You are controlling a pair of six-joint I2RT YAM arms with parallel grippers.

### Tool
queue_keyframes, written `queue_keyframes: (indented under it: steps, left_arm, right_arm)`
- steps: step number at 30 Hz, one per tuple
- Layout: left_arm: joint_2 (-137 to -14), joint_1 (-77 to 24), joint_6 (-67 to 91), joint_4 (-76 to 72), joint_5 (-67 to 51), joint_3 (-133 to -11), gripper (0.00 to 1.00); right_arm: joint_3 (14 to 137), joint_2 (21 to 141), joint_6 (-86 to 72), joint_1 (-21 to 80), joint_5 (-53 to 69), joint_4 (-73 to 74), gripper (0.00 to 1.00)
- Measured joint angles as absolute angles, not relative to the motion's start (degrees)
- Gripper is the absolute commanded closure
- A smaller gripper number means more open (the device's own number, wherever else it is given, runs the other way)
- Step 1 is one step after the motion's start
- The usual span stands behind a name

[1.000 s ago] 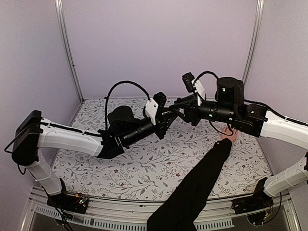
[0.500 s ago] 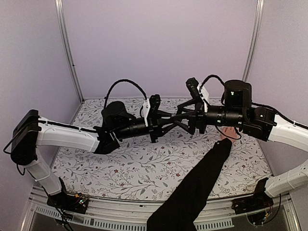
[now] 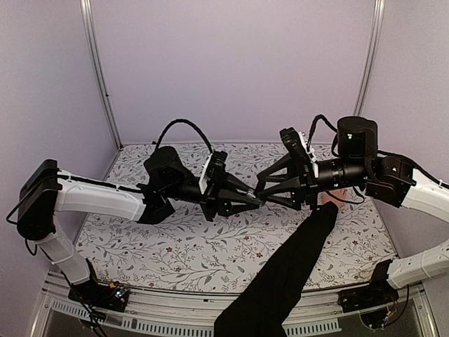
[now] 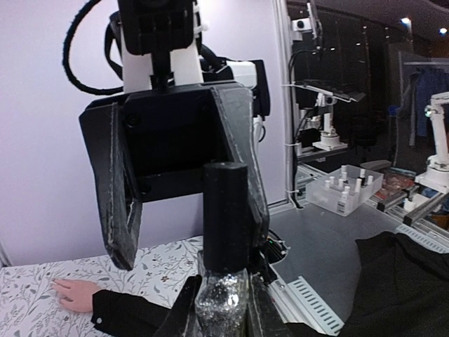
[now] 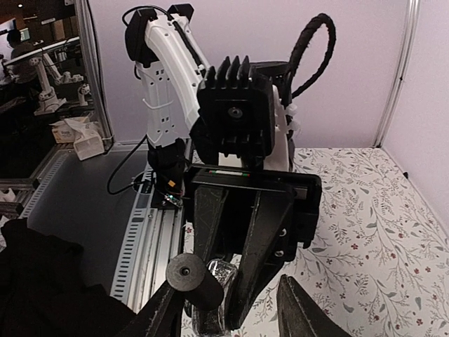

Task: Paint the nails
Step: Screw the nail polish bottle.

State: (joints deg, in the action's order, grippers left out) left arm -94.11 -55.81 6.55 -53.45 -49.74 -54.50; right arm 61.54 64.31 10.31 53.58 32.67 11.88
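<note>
Top external: left gripper (image 3: 249, 201) clamps a small bottle (image 4: 223, 309), held up near the person's hand (image 3: 337, 195). Right gripper (image 5: 231, 316) gapes open around its cap (image 5: 189, 275).

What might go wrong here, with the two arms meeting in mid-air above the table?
The right hand is open around the cap, off-centre; closing might knock the bottle out of the left hand, dropping it onto the table. The person's hand lies beneath the right arm, so a low move might strike it.
</note>
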Motion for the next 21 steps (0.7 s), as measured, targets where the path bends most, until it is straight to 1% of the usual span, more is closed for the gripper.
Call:
queue_keyframes:
  steps: [7, 14, 21]
  left_arm:
    - [-96.3, -55.8, 9.5, -55.9, -55.4, -54.9, 1.00]
    - [-97.5, -55.8, 11.8, -58.0, -57.6, -55.5, 1.00]
    - [-98.5, -55.7, 14.1, -60.2, -58.9, -55.8, 1.00]
  right_arm:
    - [62.8, 64.4, 13.2, 53.6, 39.3, 13.3, 0.63]
    - [63.9, 65.3, 14.7, 53.6, 42.5, 13.7, 0.82]
    - [64.6, 66.5, 15.9, 53.6, 44.1, 13.9, 0.93]
